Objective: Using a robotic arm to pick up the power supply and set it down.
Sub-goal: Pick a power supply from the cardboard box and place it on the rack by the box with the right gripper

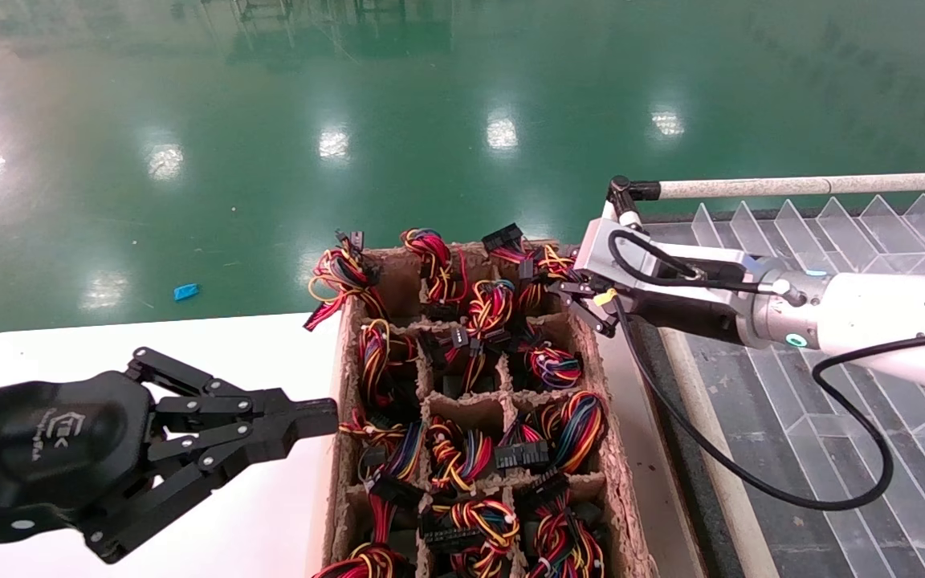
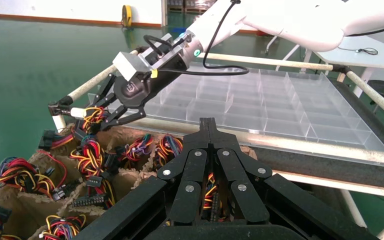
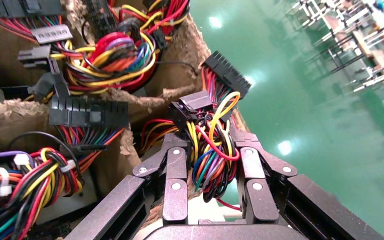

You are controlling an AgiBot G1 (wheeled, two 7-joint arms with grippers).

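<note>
Head view: your right gripper [image 1: 571, 295] sits at the far right corner of the brown divider tray [image 1: 619, 514], reaching in from the right over the tray's rim, white forearm [image 1: 896, 321] and black cable [image 1: 719, 449] trailing back above the clear partitioned bin [image 1: 872, 241]. The power supply [image 1: 539, 265] in that corner cell shows only as its wire bundle, coloured leads and black plugs, with the gripper's fingers at it. Your left gripper [image 1: 322, 417] hangs over the white table [image 1: 213, 353] just beside the tray's left wall, jaws pressed together on nothing. Left wrist view: left gripper [image 2: 209, 125] fingers meet at the tips, empty; beyond it the right gripper [image 2: 100, 116] dips into the tray's corner cell among the wires. Right wrist view: the right gripper [image 3: 214, 145] is clamped on the power supply's wire bundle [image 3: 212, 150], one finger [image 3: 174, 167] on each side of the leads, a black plug [image 3: 195, 102] sticking up just past the tips; the grey box itself you cannot see here
</note>
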